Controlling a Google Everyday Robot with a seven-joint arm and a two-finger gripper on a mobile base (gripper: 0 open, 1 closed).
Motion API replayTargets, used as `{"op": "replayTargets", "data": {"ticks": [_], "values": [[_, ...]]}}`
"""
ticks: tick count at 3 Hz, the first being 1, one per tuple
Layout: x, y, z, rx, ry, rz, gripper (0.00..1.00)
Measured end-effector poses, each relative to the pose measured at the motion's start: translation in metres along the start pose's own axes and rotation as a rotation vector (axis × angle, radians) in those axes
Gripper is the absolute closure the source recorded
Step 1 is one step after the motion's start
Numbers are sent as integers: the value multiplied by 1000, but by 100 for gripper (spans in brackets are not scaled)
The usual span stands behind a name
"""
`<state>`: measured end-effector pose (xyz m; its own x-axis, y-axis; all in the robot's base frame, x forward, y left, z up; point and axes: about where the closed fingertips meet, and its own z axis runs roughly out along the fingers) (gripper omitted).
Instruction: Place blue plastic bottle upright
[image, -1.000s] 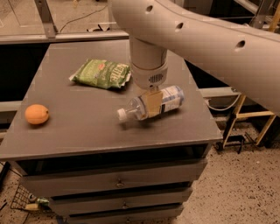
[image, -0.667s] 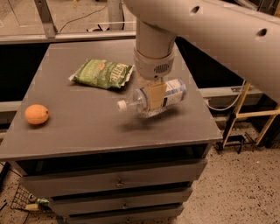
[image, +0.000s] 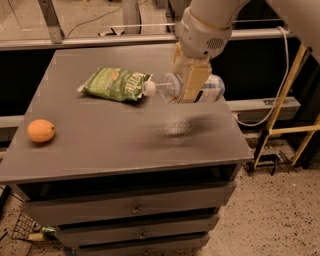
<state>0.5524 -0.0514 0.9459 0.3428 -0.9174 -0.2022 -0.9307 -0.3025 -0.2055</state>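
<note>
The blue plastic bottle (image: 172, 86) is clear and bluish with a white cap pointing left and a white label at its right end. My gripper (image: 191, 82) is shut on its middle and holds it lying sideways in the air above the grey table (image: 100, 145), near the right rear part. The tan fingers (image: 194, 80) cover the bottle's middle. A blurred shadow lies on the tabletop below it.
A green snack bag (image: 116, 84) lies on the table just left of the bottle's cap. An orange (image: 41, 131) sits near the left edge. Drawers run below the tabletop. A cable and a wooden frame (image: 287, 120) stand to the right of the table.
My gripper has lifted the bottle off the tabletop and carried it up and toward the rear. The bottle is still lying sideways in the grip.
</note>
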Motion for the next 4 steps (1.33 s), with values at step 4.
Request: {"op": "replayTargets", "data": {"ticks": [4], "values": [[-39,5,-90,157,-663,364,100]]}}
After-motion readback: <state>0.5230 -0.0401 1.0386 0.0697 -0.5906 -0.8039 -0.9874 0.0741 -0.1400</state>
